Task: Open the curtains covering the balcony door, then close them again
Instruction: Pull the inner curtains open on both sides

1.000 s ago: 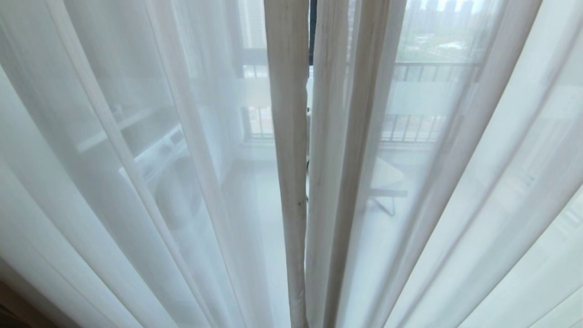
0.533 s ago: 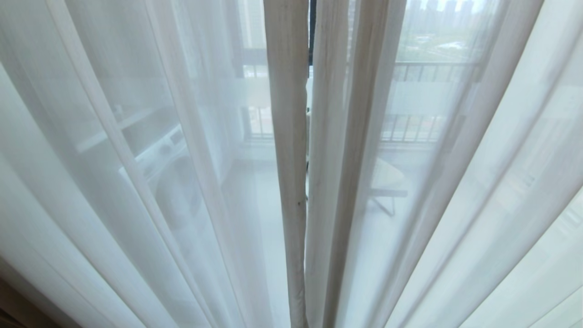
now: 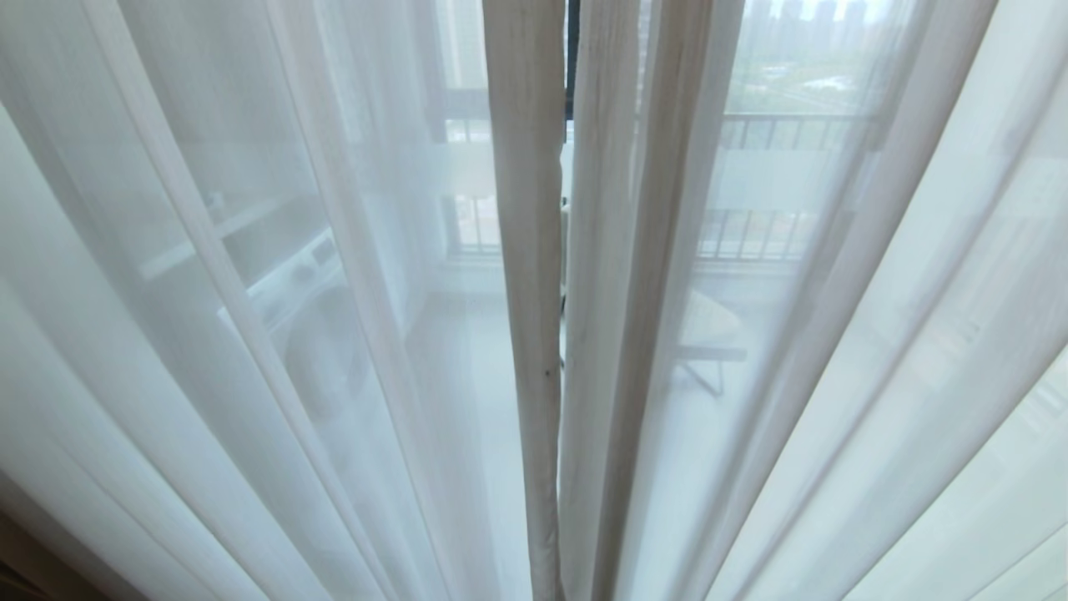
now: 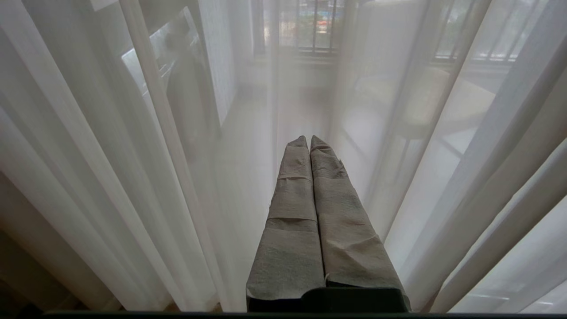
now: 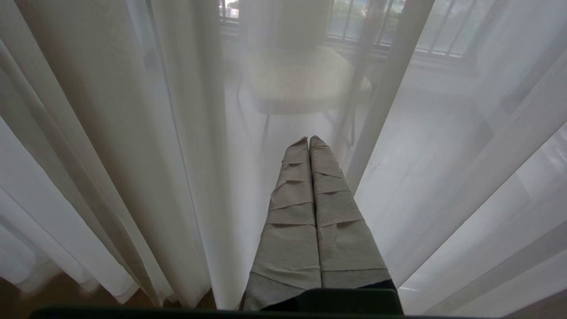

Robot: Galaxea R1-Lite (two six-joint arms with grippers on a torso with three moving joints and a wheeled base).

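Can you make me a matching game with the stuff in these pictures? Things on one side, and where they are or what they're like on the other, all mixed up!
Things:
1. sheer curtains
2. washing machine
3. chair
4. left gripper

Descriptions:
A. jaws shut, holding nothing
B. white and see-through, drawn shut
C. behind the curtain, on the robot's left
D. pale seat on thin legs, on the balcony

Pairs: 1-B, 2-C, 3-D, 4-A
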